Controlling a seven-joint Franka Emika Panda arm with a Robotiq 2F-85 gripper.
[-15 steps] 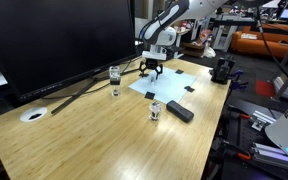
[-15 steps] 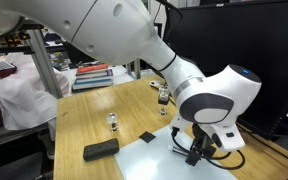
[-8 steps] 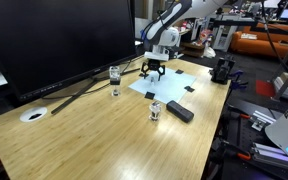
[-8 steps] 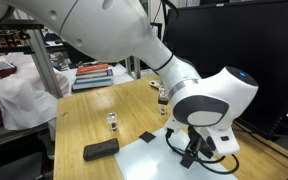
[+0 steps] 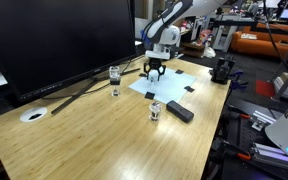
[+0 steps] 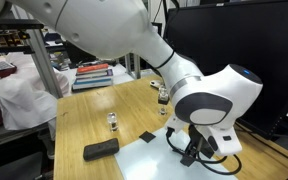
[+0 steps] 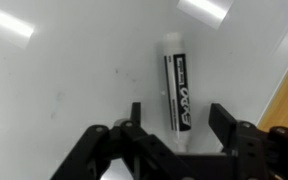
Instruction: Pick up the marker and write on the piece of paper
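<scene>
A: Where is the marker (image 7: 176, 85)?

B: Lying flat on the piece of paper (image 7: 64, 80). It is a white barrel with a black label, and in the wrist view its near end sits between the tool's (image 7: 179, 125) fingers (image 7: 135, 118).

A: Has the tool got hold of it?

B: No. The jaws stand part open on either side of the barrel, and a strip of paper shows on each side, so nothing is gripped.

A: And the sheet itself?

B: It is at the far end of the wooden bench (image 5: 104, 140), in front of the big dark monitor (image 5: 54, 40), with small black patches at its corners. In both exterior views the tool (image 5: 156, 72) hangs low over the sheet (image 6: 159, 158), pointing straight down.

A: Anything else on the bench?

B: A small glass jar (image 5: 115, 76) beside the sheet, another (image 5: 156, 110) nearer the camera with a black block (image 5: 180, 111) just beside it, and a white disc (image 5: 33, 115) well apart.
</scene>
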